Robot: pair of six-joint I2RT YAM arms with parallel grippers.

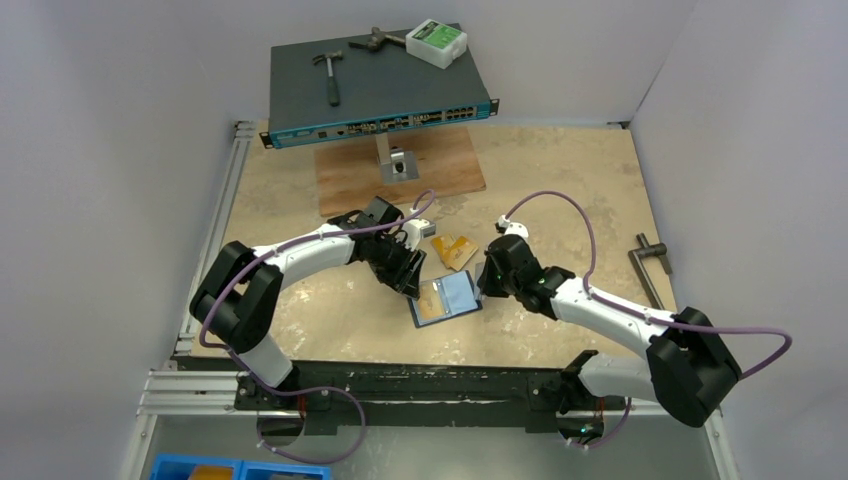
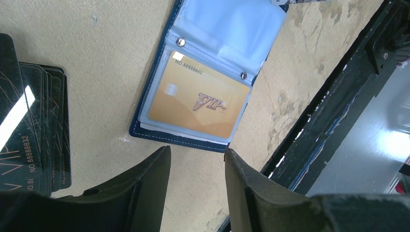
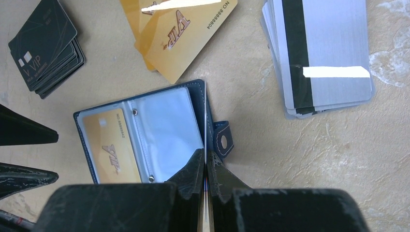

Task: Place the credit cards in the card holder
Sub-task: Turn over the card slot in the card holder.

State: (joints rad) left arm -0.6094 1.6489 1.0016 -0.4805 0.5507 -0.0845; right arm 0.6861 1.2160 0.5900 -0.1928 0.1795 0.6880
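Note:
The navy card holder [image 3: 198, 96] lies open on the table [image 1: 560, 200] with pale blue sleeves [image 2: 232, 29]; a gold credit card [image 2: 200, 99] sits in one sleeve. My right gripper [image 3: 206, 162] is shut on a thin card held edge-on [image 3: 205, 121] above the holder's right side, beside the snap tab [image 3: 223, 140]. My left gripper [image 2: 197, 150] is open and holds nothing, just off the holder's edge [image 1: 445, 298]. Loose gold cards [image 3: 179, 34], a black stack [image 3: 46, 43] and a silver-grey stack [image 3: 324, 53] lie around it.
A network switch [image 1: 380, 90] on a stand carries a hammer [image 1: 328, 75] and a white-green box [image 1: 437, 42] at the back. A wooden board [image 1: 400, 170] lies below it. A metal tool [image 1: 650, 265] rests at the right. The black front rail [image 1: 400, 375] borders the near edge.

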